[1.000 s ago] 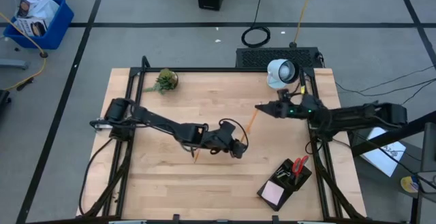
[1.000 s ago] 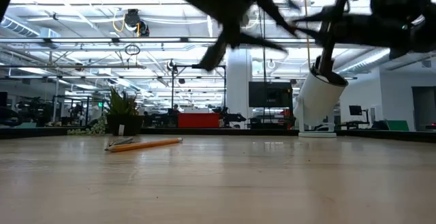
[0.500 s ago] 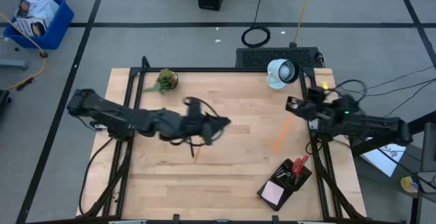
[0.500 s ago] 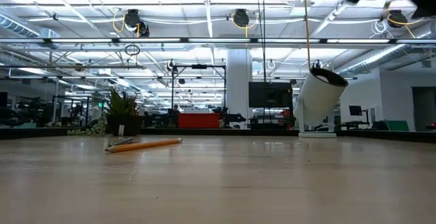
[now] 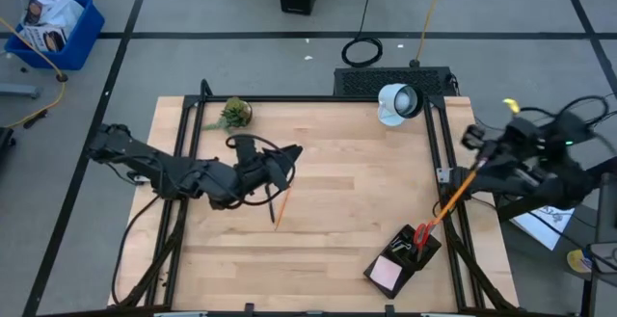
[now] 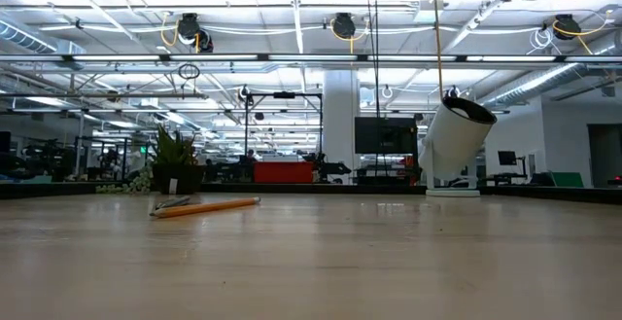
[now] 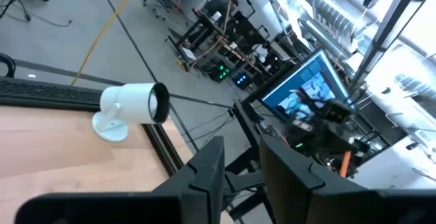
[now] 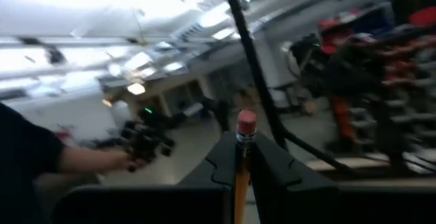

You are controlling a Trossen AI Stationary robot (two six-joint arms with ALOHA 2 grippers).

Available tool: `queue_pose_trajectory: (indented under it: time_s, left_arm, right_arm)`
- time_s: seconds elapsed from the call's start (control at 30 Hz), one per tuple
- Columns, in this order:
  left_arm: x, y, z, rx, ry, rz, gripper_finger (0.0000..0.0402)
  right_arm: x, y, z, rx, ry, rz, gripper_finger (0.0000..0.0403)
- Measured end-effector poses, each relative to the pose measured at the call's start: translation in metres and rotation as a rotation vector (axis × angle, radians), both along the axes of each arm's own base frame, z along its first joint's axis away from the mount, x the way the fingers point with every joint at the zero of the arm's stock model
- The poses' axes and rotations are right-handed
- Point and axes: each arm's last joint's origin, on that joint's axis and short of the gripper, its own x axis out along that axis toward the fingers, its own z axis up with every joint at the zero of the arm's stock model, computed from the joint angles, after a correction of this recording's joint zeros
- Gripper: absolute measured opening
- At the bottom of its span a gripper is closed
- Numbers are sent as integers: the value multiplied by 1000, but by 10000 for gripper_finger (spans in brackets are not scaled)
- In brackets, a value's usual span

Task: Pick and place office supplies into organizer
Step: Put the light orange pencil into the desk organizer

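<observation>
No brand or writing is reading clearly anywhere. The right gripper (image 5: 479, 170) is hanging past the desk's (image 5: 318, 250) right edge, its jaws clenching an orange pencil (image 5: 455, 197) that is slanting down toward the organizer (image 5: 403, 256); the right wrist view is showing what the high view cannot, the pencil's (image 8: 240, 169) pink eraser and metal band sticking up between the shut jaws. The organizer, a black tray, is sitting at the desk's near right corner, holding red-handled scissors (image 5: 422, 232) and a pink pad (image 5: 388, 274). A second pencil (image 5: 281, 207) is lying on the desk just beside the left gripper (image 5: 289, 154), and only the low view is showing it (image 6: 207, 206) full length, orange-yellow, flat on the wood with a small dark thing at its end. The left gripper is hovering over the desk's middle left, jaws parted and gripping nothing, as its wrist view is showing, with the white lamp (image 7: 133, 109) beyond. The lamp (image 5: 396, 103) is standing at the far right, the plant (image 5: 232, 115) at the far left. The low view is showing neither arm.
</observation>
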Motion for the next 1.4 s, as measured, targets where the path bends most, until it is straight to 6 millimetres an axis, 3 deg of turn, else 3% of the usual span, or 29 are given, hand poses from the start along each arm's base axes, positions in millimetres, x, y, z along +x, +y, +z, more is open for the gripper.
queue_pose_trajectory:
  time_s: [0.23,0.4,0.57,0.67,0.8,0.97,1.17,1.27,1.4]
  left_arm:
    - [3,-1,-3,18,22,0,97]
    - [3,0,-3,30,30,2,97]
    - [3,0,-6,36,55,1,97]
    - [3,0,-8,32,70,0,97]
    - [3,0,-9,29,72,0,97]
    - [3,-1,-9,27,75,-9,97]
    - [3,-2,-11,42,103,-62,97]
    - [3,-2,-12,33,107,-64,97]
    - [3,-2,-12,16,95,-63,97]
  right_arm:
    - [-42,10,22,-137,69,-231,14]
    - [-53,27,32,-156,77,-359,14]
    - [-54,62,43,-222,82,-469,14]
    - [-42,79,39,-229,155,-468,14]
    - [-38,82,29,-188,219,-489,14]
    - [-44,92,-4,-131,439,-547,14]
    - [-63,121,2,-225,302,-565,14]
    - [-67,119,10,-252,264,-521,14]
    - [-69,99,18,-258,284,-424,14]
